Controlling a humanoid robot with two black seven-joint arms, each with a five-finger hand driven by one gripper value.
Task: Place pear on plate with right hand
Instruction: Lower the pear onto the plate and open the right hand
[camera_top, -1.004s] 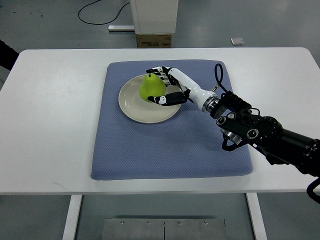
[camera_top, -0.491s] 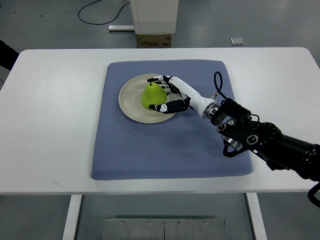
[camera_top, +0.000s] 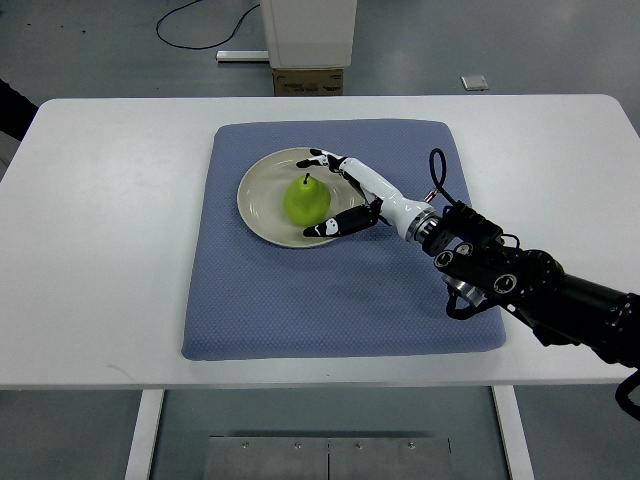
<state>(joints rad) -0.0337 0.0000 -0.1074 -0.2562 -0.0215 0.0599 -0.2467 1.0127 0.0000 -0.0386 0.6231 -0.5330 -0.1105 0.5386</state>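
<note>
Pear (camera_top: 306, 200) stood upright on the plate (camera_top: 262, 205), plate set on a blue mat (camera_top: 300, 300) on the table (camera_top: 100, 250), right hand (camera_top: 345, 195) spread open just beside the fruit, nothing gripped, fingers released since half a second ago.

i see the plate (camera_top: 262, 205) as my landmark. its left half lies bare, so that side is free to approach. the pear (camera_top: 306, 199) stands upright right of its centre, and my right hand (camera_top: 345, 195) brackets the pear's right side with fingers spread, blocking that flank. the blue mat (camera_top: 330, 300) near the plate's front lies clear.
</note>
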